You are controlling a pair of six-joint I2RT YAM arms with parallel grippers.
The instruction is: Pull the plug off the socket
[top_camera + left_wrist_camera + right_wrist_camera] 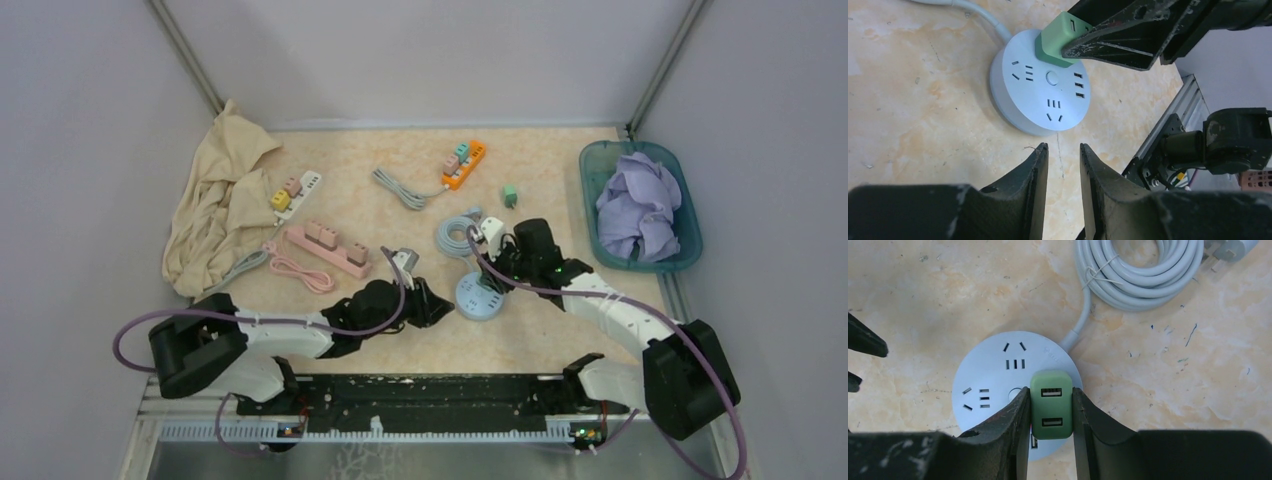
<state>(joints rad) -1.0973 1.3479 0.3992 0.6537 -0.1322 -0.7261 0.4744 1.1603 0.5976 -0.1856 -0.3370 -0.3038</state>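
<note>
The right pincer clamps the green plug seated in the round socket, toward the table's near edge. The left pincer sits beside it, narrowly parted, empty.

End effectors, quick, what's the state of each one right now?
Left end effector: slightly open, holding nothing.
Right end effector: closed on the green plug at the round socket.
</note>
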